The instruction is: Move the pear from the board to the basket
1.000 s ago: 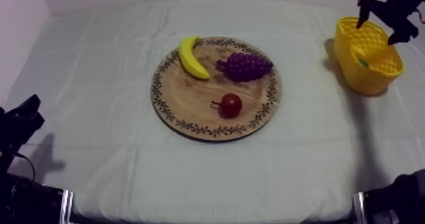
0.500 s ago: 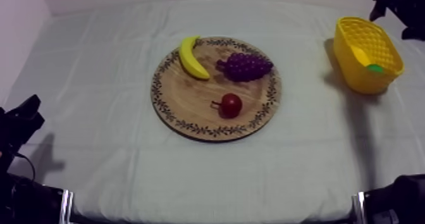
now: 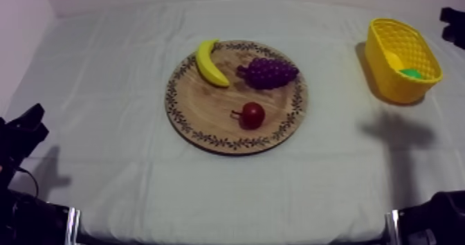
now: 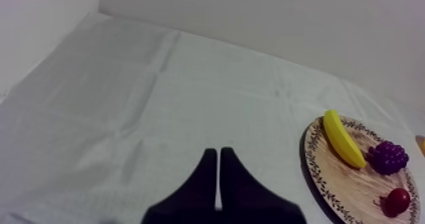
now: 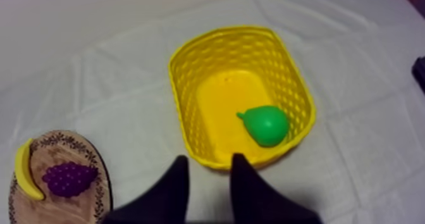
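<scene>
The green toy pear is lying inside the yellow plastic basket, resting on its floor up against one end wall. Going by that, I'd say the drop-off is basically done. In the top view the basket is sitting at the upper right of the frame on the cloth-covered counter.

The right gripper is hovering just outside the basket's near rim, well apart from the pear. Its black fingers are spread with nothing between them, which makes sense if the pear is already where it belongs.

The left gripper is sitting out of the way at the top view's lower left, fingers pressed together on nothing.

The yellow toy banana, the purple bunch of grapes and the small red fruit are lying on the round wooden board with a patterned rim, mid-frame.
</scene>
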Available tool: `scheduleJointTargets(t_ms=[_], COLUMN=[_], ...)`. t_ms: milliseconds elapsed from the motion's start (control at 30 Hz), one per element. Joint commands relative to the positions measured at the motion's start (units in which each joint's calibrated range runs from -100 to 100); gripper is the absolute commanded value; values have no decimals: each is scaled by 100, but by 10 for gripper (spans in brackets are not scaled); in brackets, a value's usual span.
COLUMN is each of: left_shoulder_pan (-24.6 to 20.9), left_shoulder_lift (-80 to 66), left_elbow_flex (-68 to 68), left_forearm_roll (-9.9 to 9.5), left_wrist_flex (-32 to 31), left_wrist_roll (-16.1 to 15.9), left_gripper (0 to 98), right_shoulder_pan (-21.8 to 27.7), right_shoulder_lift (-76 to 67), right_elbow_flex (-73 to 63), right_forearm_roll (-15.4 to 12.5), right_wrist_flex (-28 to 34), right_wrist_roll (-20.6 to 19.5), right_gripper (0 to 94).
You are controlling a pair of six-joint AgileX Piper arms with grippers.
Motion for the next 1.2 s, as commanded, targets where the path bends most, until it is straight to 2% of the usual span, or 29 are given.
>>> scheduleJointTargets(t_ms=[0, 367, 633, 833, 1000, 1167], left_shoulder_pan=[-1, -1, -1, -1, -1, -1], left_shoulder_lift=[0, 0, 0, 0, 0, 0], left_elbow_flex=[5, 5, 5, 5, 5, 5], left_forearm_roll=[1, 1, 1, 1, 1, 1], left_wrist_flex=[-1, -1, -1, -1, -1, -1], left_wrist_roll=[1, -1, 1, 1, 2, 0], left_gripper=[1, 1, 1, 1, 1, 1], right_shoulder_pan=[1, -48, -41, -48, -44, -107], right_shoulder_lift=[-1405, -4396, -4867, -4887, -4896, -4897], right_elbow_flex=[436, 2088, 3202, 4128, 4555, 4775], right_forearm_roll=[-103, -491, -582, -608, -622, -412], right_wrist_flex=[-125, -70, -64, -314, -787, -1320], right_wrist_roll=[225, 789, 924, 875, 757, 361], right_gripper=[49, 7, 6, 6, 6, 3])
